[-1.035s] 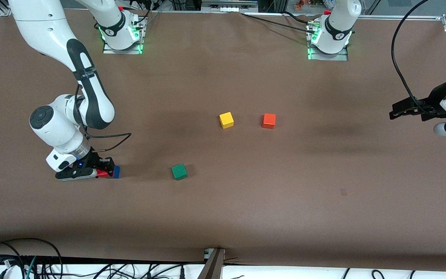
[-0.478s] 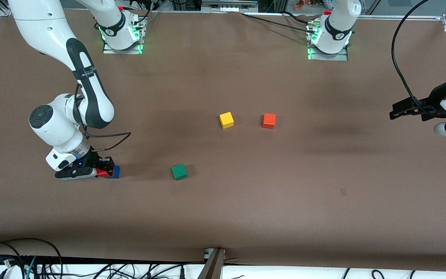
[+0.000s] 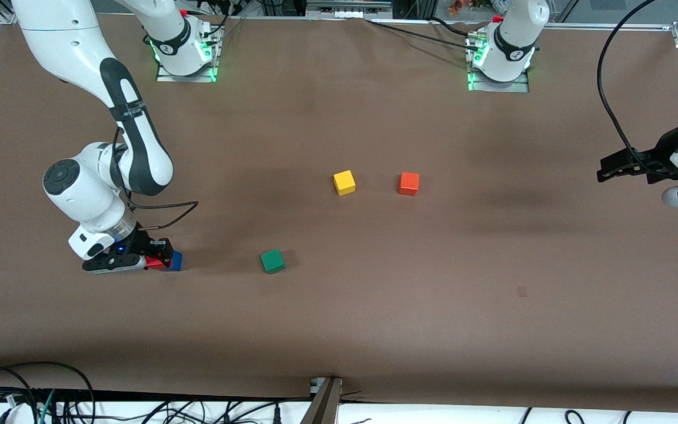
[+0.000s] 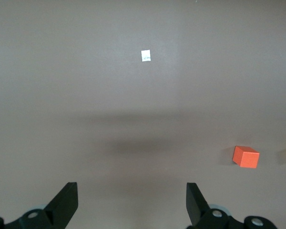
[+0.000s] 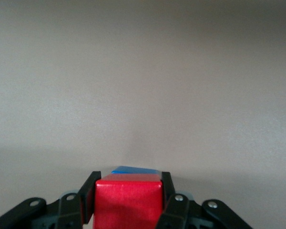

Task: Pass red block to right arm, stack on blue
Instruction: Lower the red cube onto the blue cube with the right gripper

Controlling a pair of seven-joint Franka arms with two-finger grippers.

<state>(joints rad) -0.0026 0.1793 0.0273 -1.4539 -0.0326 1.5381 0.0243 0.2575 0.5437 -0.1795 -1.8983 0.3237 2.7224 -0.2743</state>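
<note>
The red block [image 3: 154, 263] [image 5: 127, 200] sits between the fingers of my right gripper [image 3: 161, 260] [image 5: 128, 182], which is shut on it low over the table toward the right arm's end. The blue cube [image 3: 176, 261] [image 5: 136, 170] lies right under and just past the red block, with only a strip of it showing. Whether the red block rests on the blue one I cannot tell. My left gripper [image 3: 605, 172] [image 4: 131, 187] hangs open and empty over the table's edge at the left arm's end, waiting.
A green cube [image 3: 272, 261] lies beside the blue one, toward the table's middle. A yellow cube [image 3: 344, 182] and an orange cube [image 3: 408, 184] [image 4: 246, 157] sit mid-table, farther from the front camera. A small white tag [image 4: 145, 56] lies on the mat.
The left gripper has drifted slightly toward its own end of the table. The right gripper with the red block has barely shifted over the blue cube.
</note>
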